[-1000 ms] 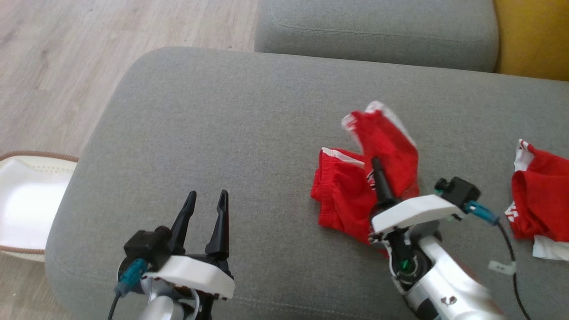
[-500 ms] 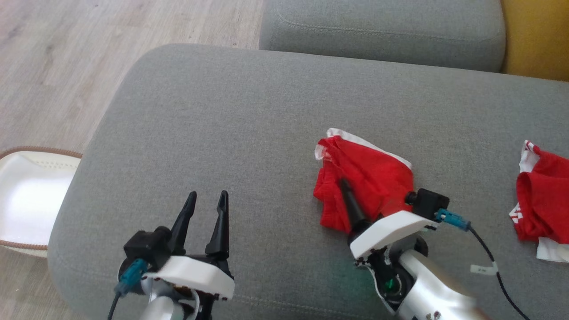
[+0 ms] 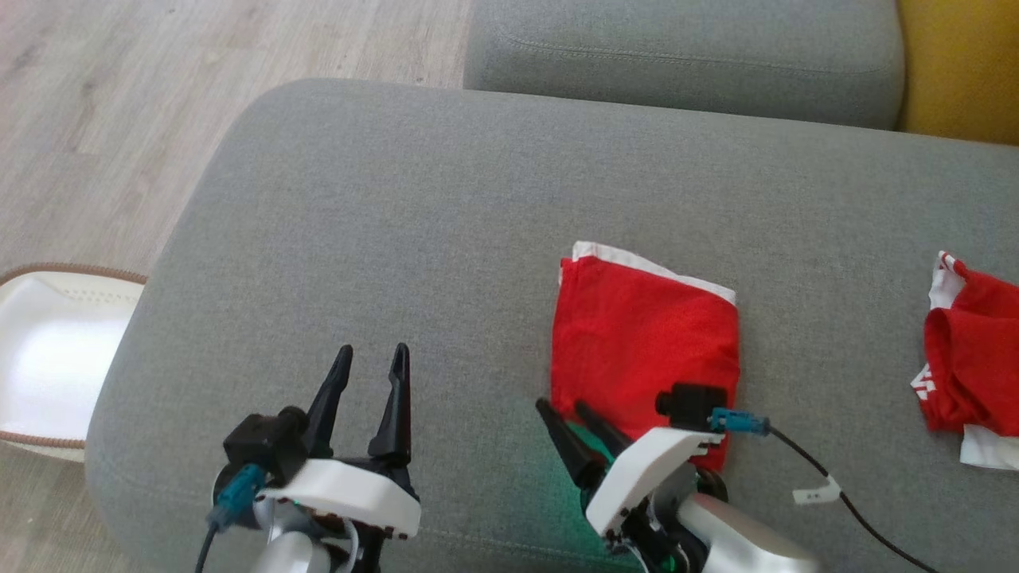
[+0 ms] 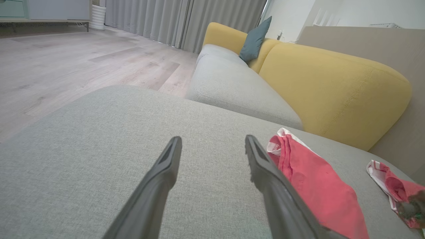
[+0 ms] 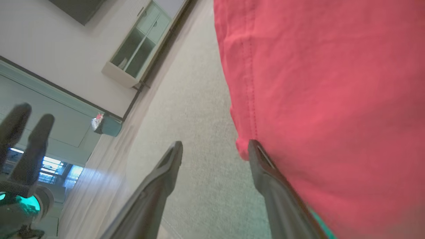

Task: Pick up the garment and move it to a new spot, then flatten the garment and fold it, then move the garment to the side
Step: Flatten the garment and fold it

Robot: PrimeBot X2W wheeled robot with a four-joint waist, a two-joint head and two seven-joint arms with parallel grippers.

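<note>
The right gripper point(image 3: 561, 407) is wide open and empty, its fingers at the near left corner of the garment point(image 3: 645, 342), which lies folded flat on the grey cushion point(image 3: 398, 223). The left gripper point(image 3: 372, 350), also open and empty, hovers well to its left. A second red cloth point(image 3: 967, 366) lies apart at the right, and a white basket point(image 3: 48, 358) sits on the floor.

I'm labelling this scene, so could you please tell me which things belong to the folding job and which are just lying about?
Job: folded red garment; right end effector, open at its near corner; grey cushion under it.
Lying about: other red garment at the right; white basket; teal pillow; left end effector, open, holding nothing.
</note>
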